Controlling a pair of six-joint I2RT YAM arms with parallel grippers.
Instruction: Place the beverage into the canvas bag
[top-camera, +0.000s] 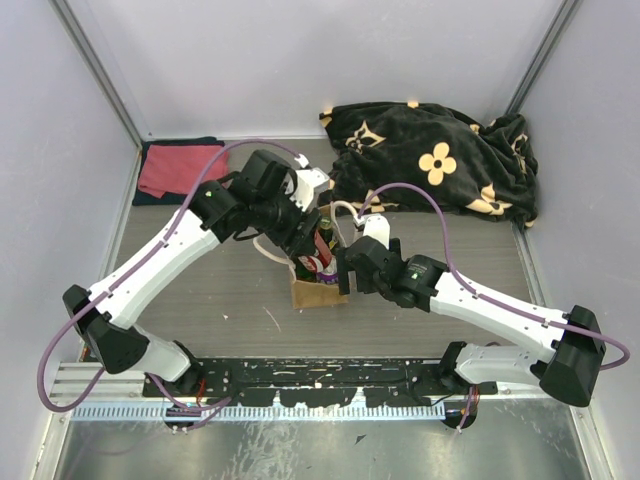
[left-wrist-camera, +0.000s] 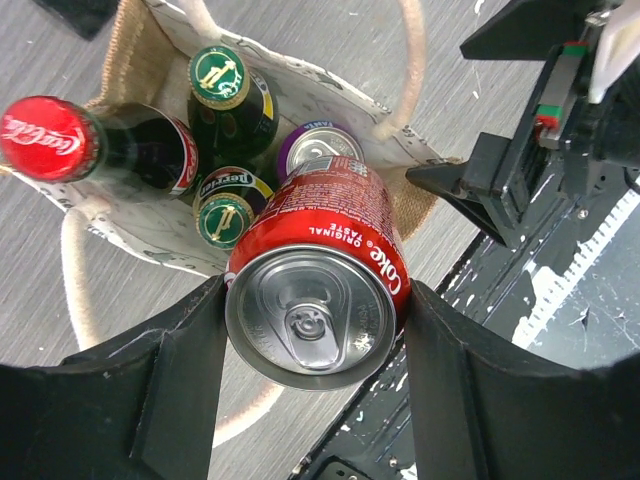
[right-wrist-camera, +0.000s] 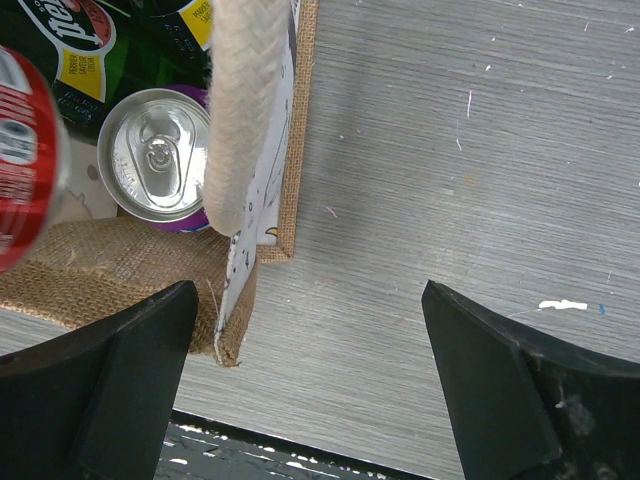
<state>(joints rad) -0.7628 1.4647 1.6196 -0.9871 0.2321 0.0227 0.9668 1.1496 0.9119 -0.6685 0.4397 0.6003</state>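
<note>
The canvas bag (top-camera: 318, 293) stands upright mid-table, tan burlap with white rope handles (right-wrist-camera: 245, 110). In the left wrist view the bag (left-wrist-camera: 128, 55) holds a red-capped Coca-Cola bottle (left-wrist-camera: 45, 140), two green bottles (left-wrist-camera: 222, 80) and a purple can (left-wrist-camera: 318, 142). My left gripper (left-wrist-camera: 312, 300) is shut on a red Coca-Cola can (left-wrist-camera: 330, 250) and holds it tilted over the bag's open top. That can shows at the left edge of the right wrist view (right-wrist-camera: 20, 150). My right gripper (right-wrist-camera: 308, 295) is open and empty, just beside the bag's corner (right-wrist-camera: 235, 320).
A black flowered cloth (top-camera: 440, 160) lies at the back right. A folded red cloth (top-camera: 178, 168) lies at the back left. The black rail (top-camera: 320, 375) runs along the near edge. Grey walls close in the table on three sides.
</note>
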